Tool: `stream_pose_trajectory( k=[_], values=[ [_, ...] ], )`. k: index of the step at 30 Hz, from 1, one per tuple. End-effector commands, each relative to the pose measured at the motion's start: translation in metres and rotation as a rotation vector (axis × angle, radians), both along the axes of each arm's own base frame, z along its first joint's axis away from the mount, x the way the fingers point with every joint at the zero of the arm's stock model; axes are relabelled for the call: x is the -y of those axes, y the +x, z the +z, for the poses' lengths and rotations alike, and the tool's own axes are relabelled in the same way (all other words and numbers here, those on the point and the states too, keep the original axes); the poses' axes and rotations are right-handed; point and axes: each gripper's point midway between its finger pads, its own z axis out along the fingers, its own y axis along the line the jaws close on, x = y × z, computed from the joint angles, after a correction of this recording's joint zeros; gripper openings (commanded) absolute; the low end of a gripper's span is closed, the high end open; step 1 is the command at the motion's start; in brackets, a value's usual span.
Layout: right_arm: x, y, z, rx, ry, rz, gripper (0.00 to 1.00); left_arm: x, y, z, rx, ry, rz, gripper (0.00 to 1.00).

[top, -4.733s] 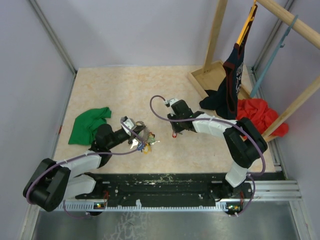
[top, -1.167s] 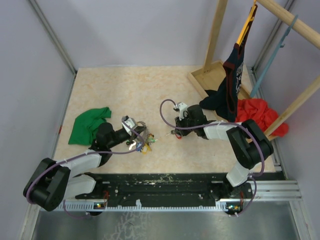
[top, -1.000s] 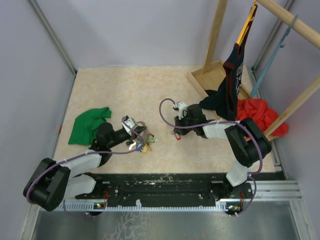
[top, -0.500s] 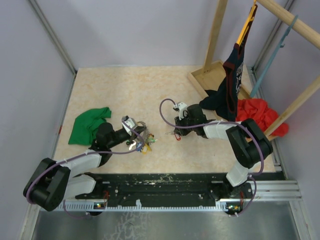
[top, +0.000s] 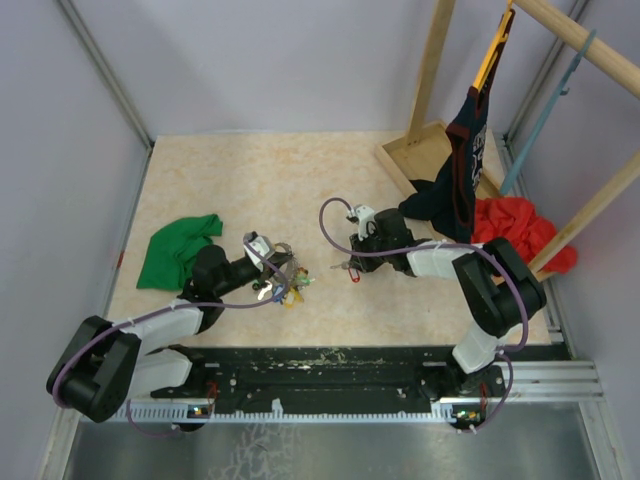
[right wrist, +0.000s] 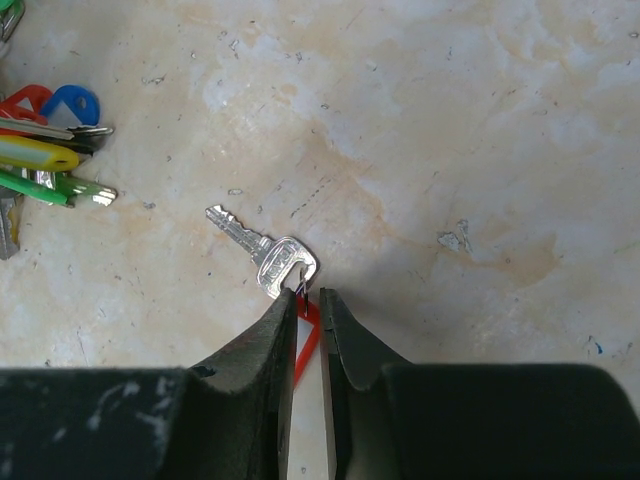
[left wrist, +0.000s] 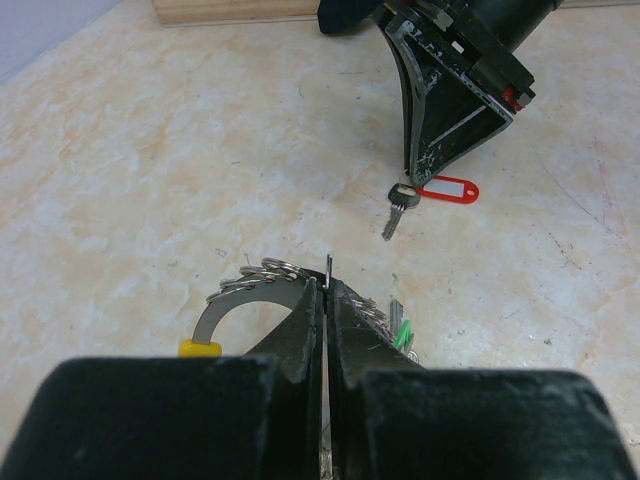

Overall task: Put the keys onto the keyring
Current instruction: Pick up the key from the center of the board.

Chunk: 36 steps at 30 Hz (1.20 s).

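Note:
My left gripper (left wrist: pixel 327 285) is shut on the thin grey keyring (left wrist: pixel 240 298), which carries keys with yellow (left wrist: pixel 198 347) and green (left wrist: pixel 402 330) tags. In the top view the ring's bunch (top: pixel 288 284) hangs at the left gripper (top: pixel 281 266). A silver key (right wrist: pixel 268 262) with a red tag (right wrist: pixel 308 335) lies on the table. My right gripper (right wrist: pixel 310 293) stands on it, jaws almost closed about the tag's end by the key head. The left wrist view shows the key (left wrist: pixel 397 211), its tag (left wrist: pixel 447 189) flat on the table, and the right gripper's fingers (left wrist: pixel 440 110) over them.
A green cloth (top: pixel 175 248) lies at the left. A dark garment (top: pixel 455 170) hangs from a wooden rack (top: pixel 425 150) at the back right, with a red cloth (top: pixel 520 230) beside it. The bunch's coloured tags (right wrist: pixel 45 140) lie left of the right gripper.
The right gripper has turned and come down on the red-tagged key, which shifted slightly. The left gripper has held the keyring still.

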Motion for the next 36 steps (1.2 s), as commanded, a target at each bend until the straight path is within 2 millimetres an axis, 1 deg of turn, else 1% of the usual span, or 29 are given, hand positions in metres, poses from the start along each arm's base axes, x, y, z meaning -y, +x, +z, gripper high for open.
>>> stream_pose_trajectory(
  k=[1,2,4,5,13,20,27,36],
  values=[
    [-0.006,0.012,0.017,0.033,0.025,0.001,0.14,0.005,0.004,0.015,0.034,-0.027,-0.014,0.0],
    [-0.006,0.011,0.017,0.032,0.026,0.0,0.14,0.004,0.004,0.015,0.033,-0.026,-0.013,0.0],
    [-0.005,0.011,0.006,0.005,0.008,-0.005,0.13,0.004,0.004,0.015,0.033,-0.027,-0.012,0.0],
    [-0.004,0.011,0.005,-0.001,0.005,-0.006,0.13,0.005,0.004,0.015,0.032,-0.027,-0.013,0.0],
    [-0.005,0.01,0.001,-0.02,-0.008,-0.009,0.13,0.004,0.004,0.016,0.034,-0.027,-0.014,0.0],
    [-0.006,0.005,0.011,-0.024,0.007,-0.006,0.15,0.004,0.004,0.016,0.036,-0.028,-0.012,0.0],
    [-0.005,0.002,0.008,-0.041,-0.008,-0.009,0.16,0.004,0.004,0.016,0.035,-0.029,-0.011,0.0],
    [-0.003,-0.004,0.001,-0.029,-0.09,-0.011,0.16,0.004,0.004,0.017,0.036,-0.029,-0.01,0.0]
  ],
)
